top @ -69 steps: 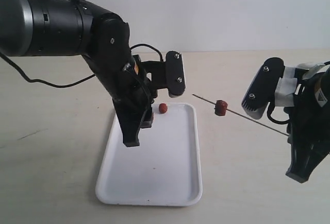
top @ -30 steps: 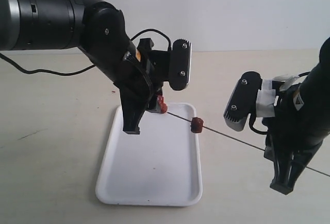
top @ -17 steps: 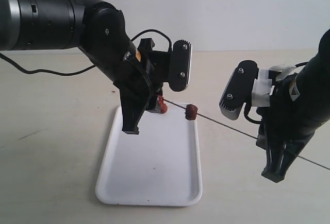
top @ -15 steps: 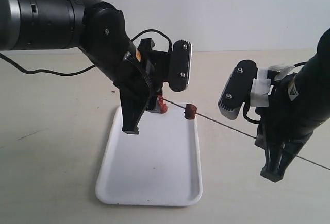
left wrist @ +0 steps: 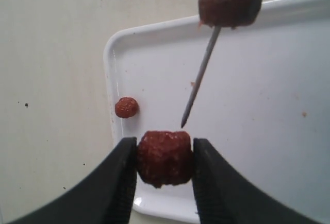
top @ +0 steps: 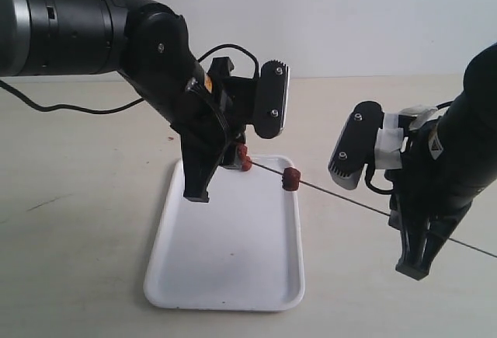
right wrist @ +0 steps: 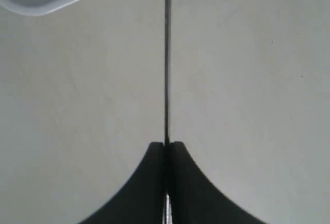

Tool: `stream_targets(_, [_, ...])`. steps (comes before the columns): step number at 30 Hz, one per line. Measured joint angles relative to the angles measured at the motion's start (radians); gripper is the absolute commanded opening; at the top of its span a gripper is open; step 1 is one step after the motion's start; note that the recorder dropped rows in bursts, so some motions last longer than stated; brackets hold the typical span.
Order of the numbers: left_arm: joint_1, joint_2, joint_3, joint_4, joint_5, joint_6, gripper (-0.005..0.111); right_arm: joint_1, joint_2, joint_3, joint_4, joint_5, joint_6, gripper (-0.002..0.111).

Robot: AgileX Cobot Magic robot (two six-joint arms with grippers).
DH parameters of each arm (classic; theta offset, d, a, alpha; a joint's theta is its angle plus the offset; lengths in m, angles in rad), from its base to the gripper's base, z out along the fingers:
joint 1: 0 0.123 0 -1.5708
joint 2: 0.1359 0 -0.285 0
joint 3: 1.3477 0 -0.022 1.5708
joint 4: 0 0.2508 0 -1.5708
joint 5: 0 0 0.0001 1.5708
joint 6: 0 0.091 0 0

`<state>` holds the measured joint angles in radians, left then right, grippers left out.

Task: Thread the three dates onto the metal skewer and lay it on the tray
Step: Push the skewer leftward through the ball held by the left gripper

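The left gripper pinches a date, the right gripper pinches the skewer

Glossy plastic tray, wrinkly dates & matt metal skewer.

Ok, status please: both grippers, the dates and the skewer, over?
Left gripper: jaws clamp second date. Right gripper: jaws shut on skewer, first date threaded, tip just short of second date. Loose on tray: third date. Nothing between.

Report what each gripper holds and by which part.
Left gripper pinches a date by two opposite sides. Right gripper is shut on the skewer well back from its tip, with a stretch sticking out behind.
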<state>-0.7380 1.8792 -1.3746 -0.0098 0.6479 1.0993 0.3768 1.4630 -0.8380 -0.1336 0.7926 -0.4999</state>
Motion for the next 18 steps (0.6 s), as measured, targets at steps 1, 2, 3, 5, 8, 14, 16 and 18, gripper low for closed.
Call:
stream_targets(1, [0.0, 0.0, 0.0, 0.0, 0.0, 0.0, 0.036, 0.0, 0.0, 0.0, 0.0, -0.002, 0.0, 0.0])
stream_targets(2, [0.0, 0.0, 0.0, 0.0, 0.0, 0.0, 0.036, 0.0, 0.0, 0.0, 0.0, -0.004, 0.0, 0.0])
stream_targets(3, [0.0, 0.0, 0.0, 0.0, 0.0, 0.0, 0.036, 0.0, 0.0, 0.0, 0.0, -0.005, 0.0, 0.0])
stream_targets(5, [0.0, 0.0, 0.0, 0.0, 0.0, 0.003, 0.036, 0.0, 0.0, 0.0, 0.0, -0.006, 0.0, 0.0])
stream_targets(8, [0.0, 0.0, 0.0, 0.0, 0.0, 0.006, 0.036, 0.0, 0.0, 0.0, 0.0, -0.006, 0.0, 0.0])
stream_targets(14, [0.0, 0.0, 0.0, 0.0, -0.005, 0.007, 0.036, 0.0, 0.0, 0.0, 0.004, -0.034, -0.002, 0.0])
stream_targets(16, [0.0, 0.0, 0.0, 0.0, -0.005, 0.007, 0.036, 0.0, 0.0, 0.0, 0.004, -0.036, -0.002, 0.0])
stream_targets(18, [0.0, 0.0, 0.0, 0.0, -0.007, 0.007, 0.036, 0.0, 0.0, 0.0, 0.004, -0.041, -0.007, 0.0])
